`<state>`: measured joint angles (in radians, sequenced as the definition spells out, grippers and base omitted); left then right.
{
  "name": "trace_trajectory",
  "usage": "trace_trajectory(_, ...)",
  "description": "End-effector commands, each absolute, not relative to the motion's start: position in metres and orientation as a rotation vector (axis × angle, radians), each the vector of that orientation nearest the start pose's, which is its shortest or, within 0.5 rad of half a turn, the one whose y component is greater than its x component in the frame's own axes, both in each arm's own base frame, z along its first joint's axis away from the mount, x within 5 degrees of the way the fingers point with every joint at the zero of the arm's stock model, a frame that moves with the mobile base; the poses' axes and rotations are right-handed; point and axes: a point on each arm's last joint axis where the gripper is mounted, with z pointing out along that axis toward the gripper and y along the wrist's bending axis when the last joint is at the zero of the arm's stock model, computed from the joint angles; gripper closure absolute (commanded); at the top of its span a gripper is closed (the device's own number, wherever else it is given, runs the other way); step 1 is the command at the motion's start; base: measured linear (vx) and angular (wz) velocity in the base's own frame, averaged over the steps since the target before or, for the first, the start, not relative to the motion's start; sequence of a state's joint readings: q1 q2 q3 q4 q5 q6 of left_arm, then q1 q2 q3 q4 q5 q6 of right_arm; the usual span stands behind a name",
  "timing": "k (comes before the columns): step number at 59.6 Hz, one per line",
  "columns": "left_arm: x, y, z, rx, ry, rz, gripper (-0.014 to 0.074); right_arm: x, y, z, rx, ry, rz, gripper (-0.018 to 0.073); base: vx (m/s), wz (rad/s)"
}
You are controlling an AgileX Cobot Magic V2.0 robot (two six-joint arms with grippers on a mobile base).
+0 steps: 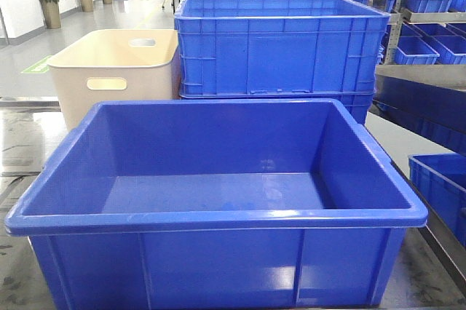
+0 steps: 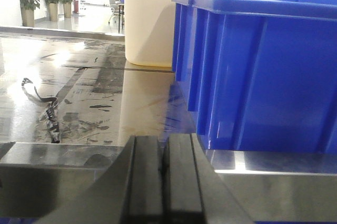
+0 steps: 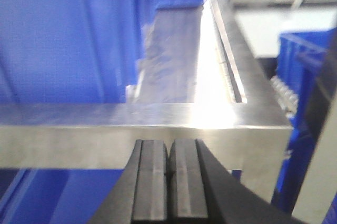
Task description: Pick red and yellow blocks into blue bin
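Observation:
The blue bin (image 1: 218, 221) stands at the front of the table, and the part of its floor that I can see holds nothing. Neither the red nor the yellow block shows in any view. In the left wrist view my left gripper (image 2: 164, 144) is shut with nothing between its fingers, raised at the table's near edge, with the blue bin's ribbed outer wall (image 2: 263, 77) just ahead on the right. My right gripper (image 3: 169, 149) is also shut on nothing, raised before the table's steel edge, and the blue bin's wall (image 3: 63, 40) rises to the left. Neither gripper appears in the front view.
A cream tub (image 1: 116, 70) with handle cutouts stands behind the bin on the left. A ribbed blue crate (image 1: 280, 44) stands behind on the right. More blue crates (image 1: 437, 186) fill shelves to the right. The steel table edge (image 3: 79, 129) crosses in front of the right gripper. A black strap (image 2: 47, 108) lies on the table to the left.

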<state>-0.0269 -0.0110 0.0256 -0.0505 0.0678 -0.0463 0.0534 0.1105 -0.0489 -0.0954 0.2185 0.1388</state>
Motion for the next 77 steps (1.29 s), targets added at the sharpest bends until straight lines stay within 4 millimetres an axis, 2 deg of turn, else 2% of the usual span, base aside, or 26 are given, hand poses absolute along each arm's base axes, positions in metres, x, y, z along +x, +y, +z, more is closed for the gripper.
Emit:
trace_trajectory(1,0.054,-0.001,0.214,-0.057,1.443,-0.11,0.0603,0.061,0.0,0.21,0.059,1.596,0.069,0.0569,0.0,0.0)
trace_trajectory(12,0.054,-0.001,0.214,-0.057,1.443,-0.11,0.0603,0.056,-0.001,0.198,0.049,1.532,0.032,0.0569,0.0,0.0)
trace_trajectory(77,0.054,-0.001,0.214,-0.057,1.443,-0.109,0.0603,0.056,-0.001,0.2,0.03,1.519,0.015,0.0569,0.0,0.0)
